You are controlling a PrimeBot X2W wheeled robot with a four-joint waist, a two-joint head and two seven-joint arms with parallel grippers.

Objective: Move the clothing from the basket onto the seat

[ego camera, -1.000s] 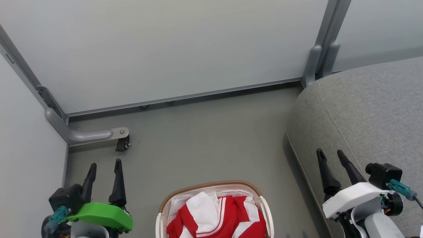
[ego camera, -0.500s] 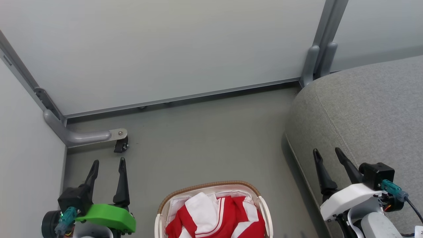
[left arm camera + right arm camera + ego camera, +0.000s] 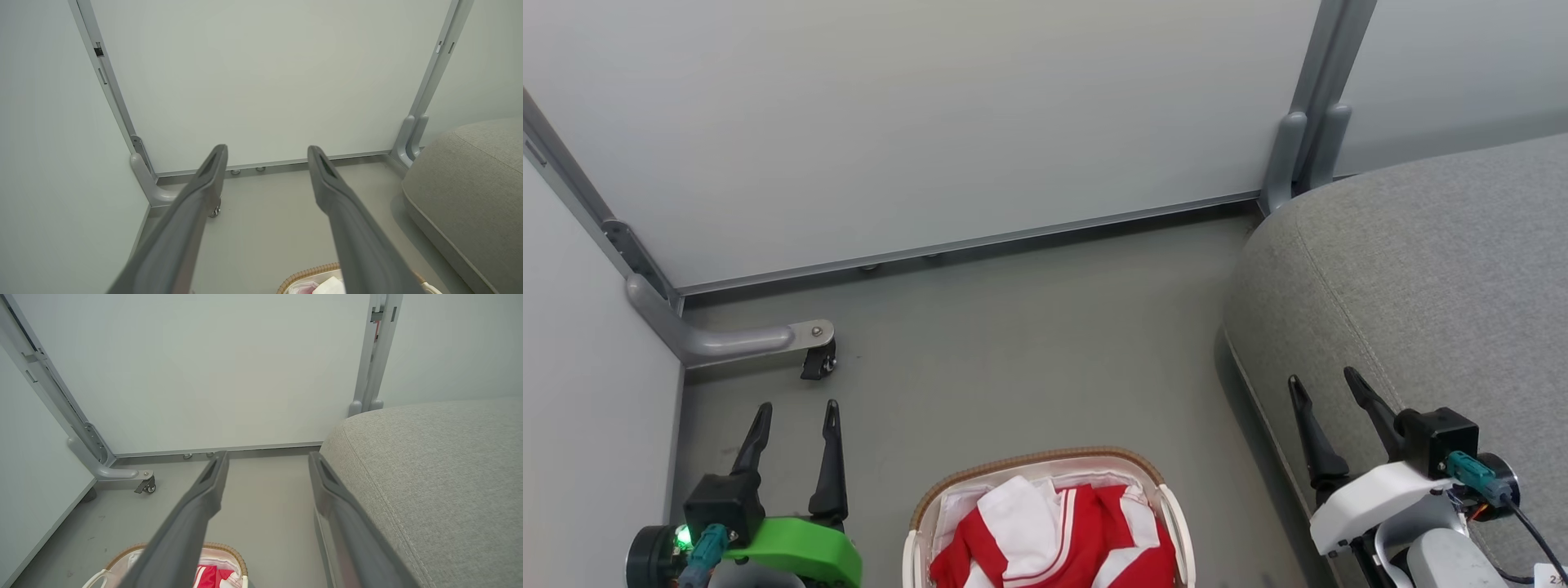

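Both arms shifted slightly since a second ago. I see the clothing [image 3: 1086,531] heaped in the basket [image 3: 1037,456], between and apart from my left gripper [image 3: 798,404] and right gripper [image 3: 1321,376], both spread wide and empty. The right gripper is by the seat [image 3: 1421,269] edge.

left wrist shell [image 3: 796,549]: green | right wrist shell [image 3: 1368,500]: white | jaws: long, dark | connectors [image 3: 1468,472]: teal

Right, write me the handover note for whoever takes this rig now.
Left gripper: open, empty, over the floor left of the basket.
Right gripper: open, empty, by the seat edge.
The clothing lies heaped in the basket, which stands on the floor beside the seat.
Done: nothing yet; no garment on the visible part of the seat.
Left: grasp the clothing and carry it onto the seat.
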